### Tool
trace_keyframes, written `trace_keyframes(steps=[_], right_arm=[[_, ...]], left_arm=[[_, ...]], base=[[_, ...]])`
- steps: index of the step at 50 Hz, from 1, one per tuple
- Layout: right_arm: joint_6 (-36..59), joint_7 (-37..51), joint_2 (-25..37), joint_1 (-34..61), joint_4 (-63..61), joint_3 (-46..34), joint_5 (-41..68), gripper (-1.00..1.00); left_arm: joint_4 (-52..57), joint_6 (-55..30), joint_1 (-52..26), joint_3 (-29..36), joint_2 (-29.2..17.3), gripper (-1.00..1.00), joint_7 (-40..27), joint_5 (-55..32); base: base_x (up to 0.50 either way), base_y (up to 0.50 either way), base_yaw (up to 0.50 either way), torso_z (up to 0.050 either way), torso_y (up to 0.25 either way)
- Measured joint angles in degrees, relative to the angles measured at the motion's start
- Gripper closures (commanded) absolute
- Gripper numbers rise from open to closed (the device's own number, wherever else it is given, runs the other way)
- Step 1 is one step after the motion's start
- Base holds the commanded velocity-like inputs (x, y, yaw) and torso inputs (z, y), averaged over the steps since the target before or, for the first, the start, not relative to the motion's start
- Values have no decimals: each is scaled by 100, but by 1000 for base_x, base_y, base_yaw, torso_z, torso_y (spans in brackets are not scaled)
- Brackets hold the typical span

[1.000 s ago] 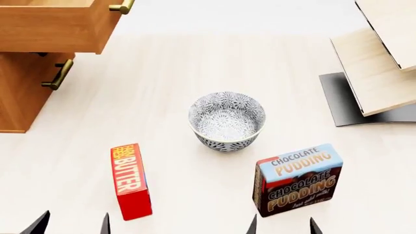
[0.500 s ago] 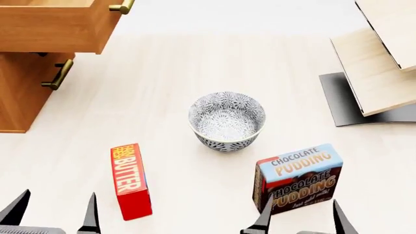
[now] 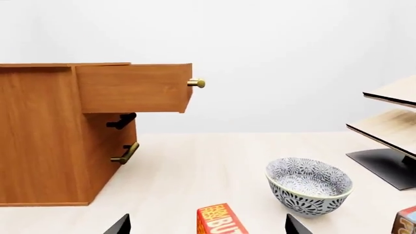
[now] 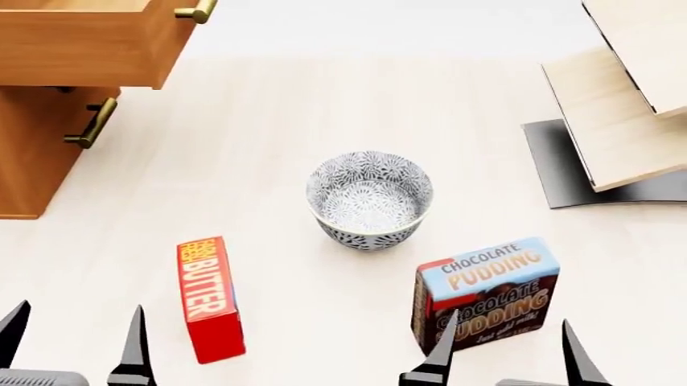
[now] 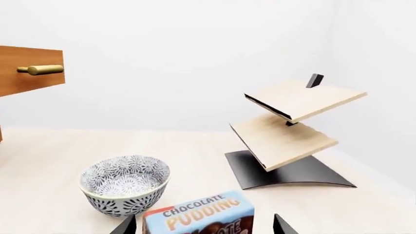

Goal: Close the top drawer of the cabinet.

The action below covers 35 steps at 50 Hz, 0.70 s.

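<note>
The top drawer (image 4: 92, 44) of the orange-brown cabinet (image 4: 32, 149) stands pulled out at the far left, its brass handle (image 4: 196, 11) facing right. It also shows in the left wrist view (image 3: 133, 87) and the right wrist view (image 5: 29, 70). The lower drawer's handle (image 4: 90, 123) sits below it. My left gripper (image 4: 76, 342) is open and empty at the near left, far from the drawer. My right gripper (image 4: 504, 350) is open and empty at the near right, just in front of the chocolate pudding box (image 4: 488, 289).
A patterned bowl (image 4: 369, 199) stands mid-table. A red butter box (image 4: 207, 296) lies to the right of my left gripper. A pale wooden shelf rack on a dark base (image 4: 612, 121) stands at the far right.
Both grippers have risen further into the head view from the bottom edge. The view has shifted slightly. The drawer stays pulled out.
</note>
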Motion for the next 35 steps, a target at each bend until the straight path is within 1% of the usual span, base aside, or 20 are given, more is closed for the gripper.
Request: trace_keyframes(steps=[14,35], right_arm=[[5,49,53,60,110,-56,33,-100],[-166,154,145,85,348,-218,-99,-100]], left_arm=[[-59,16,-35,67,-32,-100,-27,-26],[-145,68,-44,138,-75,-100,-64,-88]], base=[[0,-252,0,0,0],[13,-4,0,0,0]])
